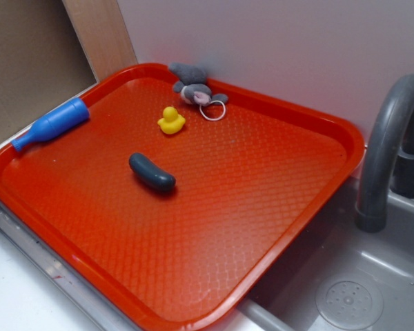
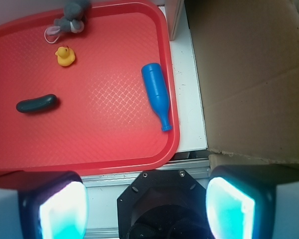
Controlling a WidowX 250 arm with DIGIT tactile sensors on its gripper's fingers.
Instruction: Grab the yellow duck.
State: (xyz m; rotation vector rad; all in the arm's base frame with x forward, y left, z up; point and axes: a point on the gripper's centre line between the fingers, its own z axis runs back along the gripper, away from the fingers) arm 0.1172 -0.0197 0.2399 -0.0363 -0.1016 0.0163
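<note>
Nothing of the grab looks done yet: the duck (image 1: pixel 170 121) sits untouched on the red tray (image 1: pixel 276 227), and the whole approach, descent and closing are left. It stands upright near the tray's far corner, just in front of the grey mouse (image 1: pixel 192 86) and apart from it, with the dark oblong (image 1: pixel 152 172) nearer the middle of the tray and the blue bottle (image 1: pixel 52 124) lying along the tray's edge. In the wrist view the gripper (image 2: pixel 147 206) is spread wide and holds nothing; its two fingers (image 2: pixel 60 209) frame the bottom of the picture, hanging over the counter outside the tray's rim. The duck (image 2: pixel 65 56) shows far up and to the left in that view, well apart from the fingers, with the oblong (image 2: pixel 37 103) between it and the near rim and the bottle (image 2: pixel 157 94) off to the other side. The arm does not appear in the exterior view. Judging from this, the gripper must travel across the tray to the duck and then drop.
</note>
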